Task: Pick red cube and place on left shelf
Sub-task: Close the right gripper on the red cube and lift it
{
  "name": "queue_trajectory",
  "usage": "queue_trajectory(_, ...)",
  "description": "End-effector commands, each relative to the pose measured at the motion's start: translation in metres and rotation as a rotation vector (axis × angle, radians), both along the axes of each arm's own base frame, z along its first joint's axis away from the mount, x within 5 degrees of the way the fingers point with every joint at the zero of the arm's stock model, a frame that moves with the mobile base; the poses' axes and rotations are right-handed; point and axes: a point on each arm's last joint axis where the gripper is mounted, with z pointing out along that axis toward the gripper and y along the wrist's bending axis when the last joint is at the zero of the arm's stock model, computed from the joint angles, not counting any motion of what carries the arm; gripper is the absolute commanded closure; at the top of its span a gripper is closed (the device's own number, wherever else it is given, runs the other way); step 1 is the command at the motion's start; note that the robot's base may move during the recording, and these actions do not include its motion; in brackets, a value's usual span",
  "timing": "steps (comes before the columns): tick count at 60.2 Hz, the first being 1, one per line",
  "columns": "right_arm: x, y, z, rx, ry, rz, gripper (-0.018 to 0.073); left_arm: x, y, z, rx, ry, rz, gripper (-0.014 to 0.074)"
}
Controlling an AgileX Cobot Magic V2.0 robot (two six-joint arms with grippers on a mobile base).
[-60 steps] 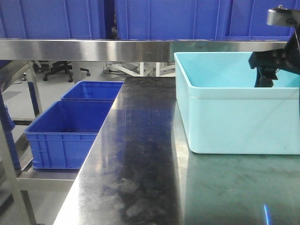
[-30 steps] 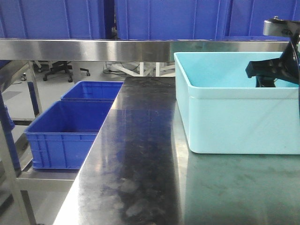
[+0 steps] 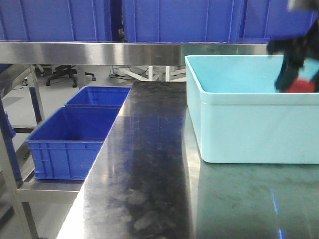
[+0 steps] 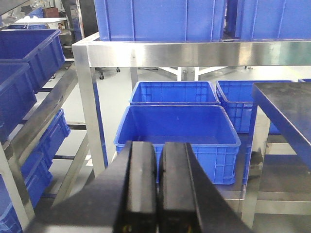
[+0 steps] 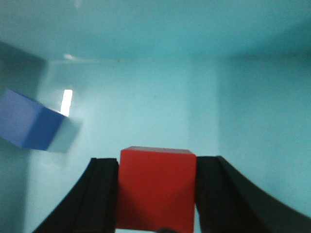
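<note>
While right claw point(image 5: 156, 196) clamps red cube point(image 5: 156, 187) over turquoise tub point(image 3: 239, 134), blue block point(image 5: 29, 124) apart leftward | left claw point(image 4: 158, 184) pressed together

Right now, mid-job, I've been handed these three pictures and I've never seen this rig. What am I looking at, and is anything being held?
It is a robot with two arms, each ending in a two-fingered claw. The wide picture looks forward from the robot over a steel table. The other two come from cameras on each wrist, looking along the claw. On the table stands a pale turquoise tub. Above it runs a steel shelf rail carrying dark blue crates, and open blue crates sit lower at the left. The right claw is over the tub, shut on the red cube. A blue cube is also in the tub. The left claw is shut and empty, facing the open blue crates.
</note>
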Motion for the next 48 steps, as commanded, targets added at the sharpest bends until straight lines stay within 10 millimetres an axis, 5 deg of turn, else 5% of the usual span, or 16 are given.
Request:
queue_trajectory(1, -0.016, -0.003, 0.058, 0.015, -0.231, -0.003, 0.0504, 0.0, 0.0, 0.001, -0.005, -0.079, -0.003, 0.0495)
queue_trajectory(14, -0.073, -0.008, 0.121, 0.033, -0.419, 0.0, 0.0504, 0.0, 0.0, 0.001, -0.005, -0.079, -0.003, 0.0495)
queue_trajectory(28, -0.147, -0.014, 0.163, 0.047, -0.574, 0.006, 0.0504, 0.0, 0.0, 0.001, -0.005, -0.079, -0.003, 0.0495)
queue_trajectory(37, -0.187, -0.017, 0.16, 0.053, -0.648, 0.005, 0.0504, 0.0, 0.0, 0.001, -0.005, -0.079, -0.003, 0.0495)
queue_trajectory(48, -0.219, -0.02, 0.13, 0.06, -0.668, 0.003, 0.0504, 0.0, 0.0, 0.001, -0.005, -0.079, -0.003, 0.0495)
